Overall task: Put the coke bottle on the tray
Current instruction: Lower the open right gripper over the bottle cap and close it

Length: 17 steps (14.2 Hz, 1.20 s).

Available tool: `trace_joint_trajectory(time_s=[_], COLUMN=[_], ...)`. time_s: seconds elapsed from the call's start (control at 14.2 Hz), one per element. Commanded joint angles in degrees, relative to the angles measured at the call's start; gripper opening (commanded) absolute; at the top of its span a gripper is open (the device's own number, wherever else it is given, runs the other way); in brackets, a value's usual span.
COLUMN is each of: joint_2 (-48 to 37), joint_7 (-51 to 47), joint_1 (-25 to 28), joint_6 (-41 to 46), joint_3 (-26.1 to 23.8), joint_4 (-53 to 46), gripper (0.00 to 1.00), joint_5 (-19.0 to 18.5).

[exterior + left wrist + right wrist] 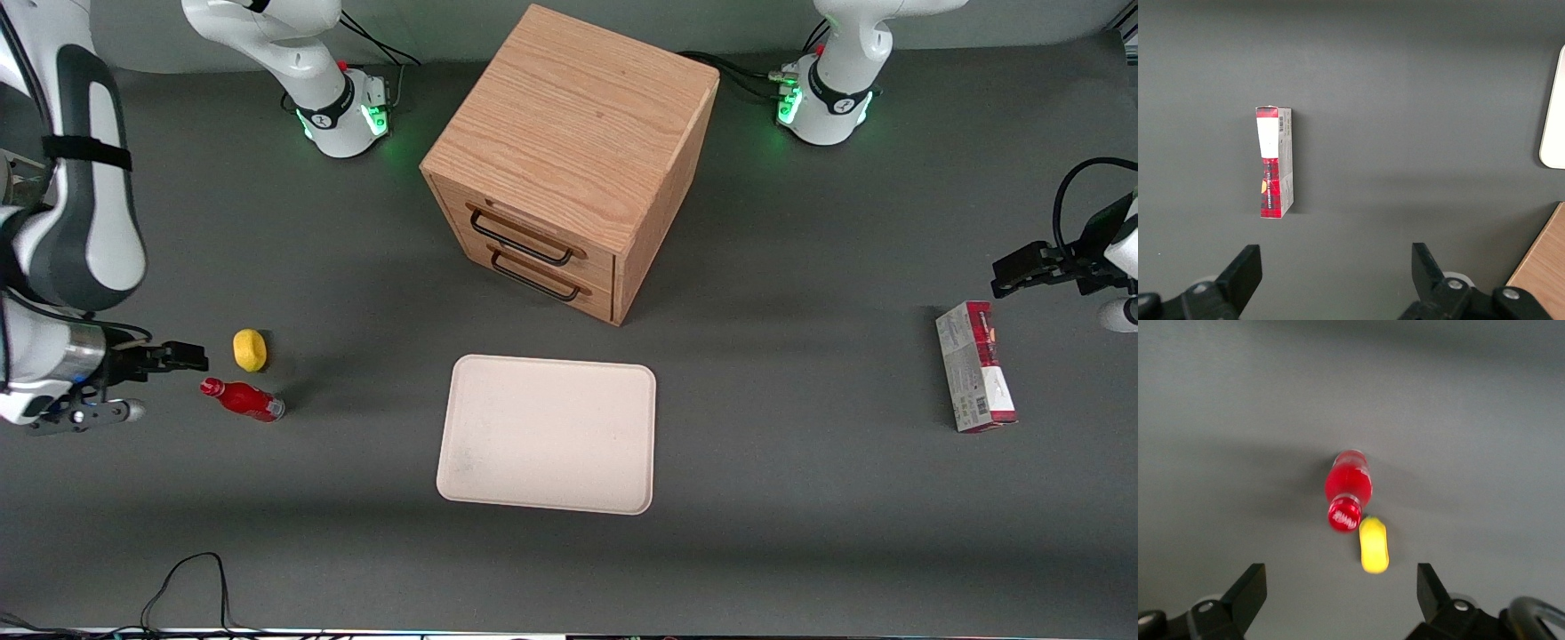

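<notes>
Beside the yellow lump (250, 349), the coke bottle (242, 399) is standing light and slick — gripper (182, 357) hovering open-jawed at its nine o'clock — likeliest hold its mid-body.

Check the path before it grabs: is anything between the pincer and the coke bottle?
Nothing visible does. The open pincer hangs near the coke bottle, which stands on the table; the yellow lump sits beside it, off the line.
</notes>
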<state>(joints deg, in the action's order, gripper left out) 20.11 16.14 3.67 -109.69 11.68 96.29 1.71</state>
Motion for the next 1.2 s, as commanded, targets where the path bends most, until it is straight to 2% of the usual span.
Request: trace_joint_trajectory(time_s=[0.0, 0.14, 0.85, 0.92, 0.99, 1.13], joint_2=[-1.0, 0.2, 2.3, 2.3, 2.2, 2.3], joint_7=[1.3, 1.3, 1.3, 0.4, 0.6, 0.4], joint_1=[0.5, 0.5, 0.5, 0.6, 0.4, 0.8], joint_6=[-7.2, -9.8, -12.2, -12.5, -12.6, -12.7], joint_3=[0.2, 0.1, 0.0, -0.1, -0.1, -0.1], joint_4=[6.0, 7.2, 7.1, 7.2, 7.1, 7.2], gripper=[1.0, 1.0, 0.99, 0.32, 0.0, 0.0], joint_5=[1.0, 1.0, 1.1, 1.1, 1.1, 1.1])
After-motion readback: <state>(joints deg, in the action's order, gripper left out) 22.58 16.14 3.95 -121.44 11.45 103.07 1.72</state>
